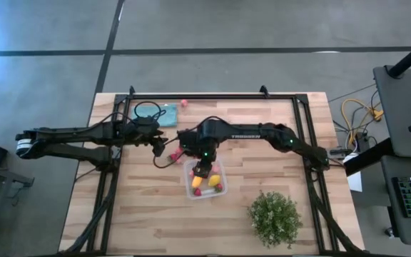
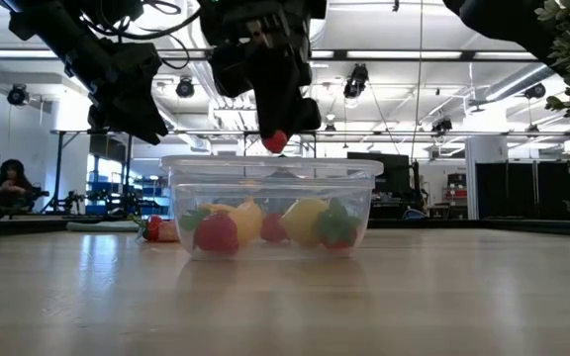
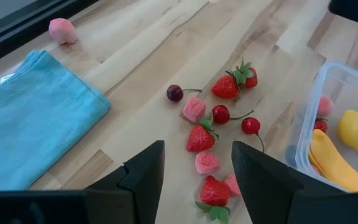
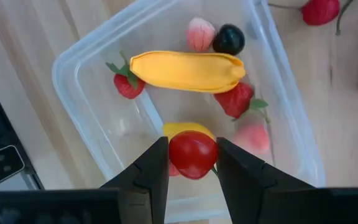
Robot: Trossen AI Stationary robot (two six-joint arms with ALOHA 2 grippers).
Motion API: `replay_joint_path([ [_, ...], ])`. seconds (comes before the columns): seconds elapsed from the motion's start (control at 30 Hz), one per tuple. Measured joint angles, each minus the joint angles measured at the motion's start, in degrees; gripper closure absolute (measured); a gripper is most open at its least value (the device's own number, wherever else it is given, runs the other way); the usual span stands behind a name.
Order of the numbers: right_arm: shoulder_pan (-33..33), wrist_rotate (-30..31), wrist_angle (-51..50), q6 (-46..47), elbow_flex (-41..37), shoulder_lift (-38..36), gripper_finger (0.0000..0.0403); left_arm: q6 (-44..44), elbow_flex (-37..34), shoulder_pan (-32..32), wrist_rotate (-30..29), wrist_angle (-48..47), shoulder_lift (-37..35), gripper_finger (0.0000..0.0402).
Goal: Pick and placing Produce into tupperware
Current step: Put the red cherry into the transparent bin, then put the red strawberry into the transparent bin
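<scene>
The clear tupperware point(image 1: 191, 187) point(image 2: 270, 213) sits mid-table and holds a yellow banana piece point(image 4: 188, 70), strawberries, a pink bit and a dark berry. My right gripper point(image 4: 193, 155) point(image 1: 204, 170) hangs over the box's opening, shut on a round red produce piece point(image 2: 276, 141). To the box's left my left gripper point(image 3: 197, 165) point(image 1: 161, 148) stands open above the table. Nothing is between its fingers. Beyond them loose produce lies on the wood: strawberries point(image 3: 226, 87), cherries point(image 3: 220, 114) and pink bits point(image 3: 194, 108). My right gripper pinches the round red piece by its two opposite sides point(image 4: 193, 154) between its two fingers, at their free ends point(image 2: 276, 141). The fingers come from above, pointing steeply down. The piece hangs clear, just above the box's rim point(image 2: 265, 163).
A folded teal cloth point(image 3: 36, 112) lies at the far left of the table, with one pink bit point(image 3: 62, 30) beyond it. A green leafy bush point(image 1: 274, 218) stands near the front right. A black frame point(image 1: 212, 96) borders the table.
</scene>
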Motion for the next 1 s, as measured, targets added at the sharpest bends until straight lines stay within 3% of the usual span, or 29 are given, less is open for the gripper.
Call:
replay_joint_path([
  [0.2,1.73,3.57,-0.42,1.23,0.00,0.06,0.0267,-4.34,0.00,0.00,-0.30,-0.37,0.02,0.0228],
  [0.37,3.17,4.56,-0.30,1.23,0.00,0.07,0.0222,-8.68,0.00,0.00,-0.26,-0.79,0.02,0.0228],
  [0.6,1.40,14.24,-1.02,4.60,-0.02,-1.89,0.0162,-9.05,0.00,0.00,0.21,-1.03,0.00,0.0228],
  [1.0,-8.37,14.14,1.14,1.04,-1.62,2.04,0.0160,-8.98,0.00,-0.02,0.35,-1.65,0.02,0.0228],
])
